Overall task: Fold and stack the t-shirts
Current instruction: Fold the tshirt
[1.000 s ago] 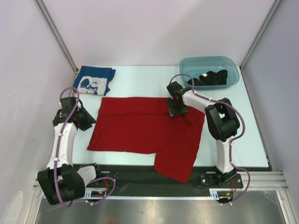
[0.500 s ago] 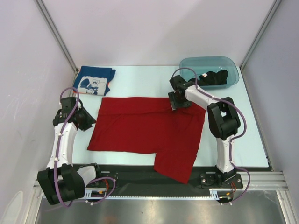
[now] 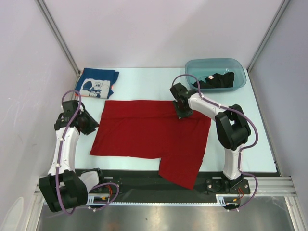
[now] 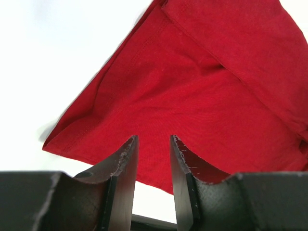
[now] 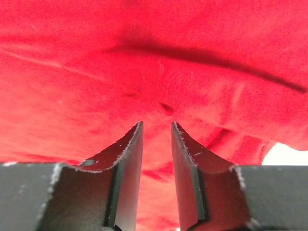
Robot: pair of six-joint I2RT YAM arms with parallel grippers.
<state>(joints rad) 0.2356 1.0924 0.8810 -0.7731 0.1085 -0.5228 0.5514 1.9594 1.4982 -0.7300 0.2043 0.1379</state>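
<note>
Right gripper (image 3: pixel 182 111), narrow, grip unclear, sat on the red tee's (image 3: pixel 144 130) far edge, likely starting a fold needing a firm pinch; left gripper (image 4: pixel 153 138) hung narrow, empty

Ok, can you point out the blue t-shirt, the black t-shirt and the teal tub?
blue t-shirt (image 3: pixel 95 85): top external view, on its white print.
black t-shirt (image 3: pixel 219 79): top external view, middle of the crumpled bundle.
teal tub (image 3: pixel 216 63): top external view, bare far wall.

Right claw (image 5: pixel 156 126) grip on red tee (image 5: pixel 154 57) unclear; wrist views crop tee; black tee (image 3: pixel 219 78) half hidden in tub (image 3: pixel 191 71).
</note>
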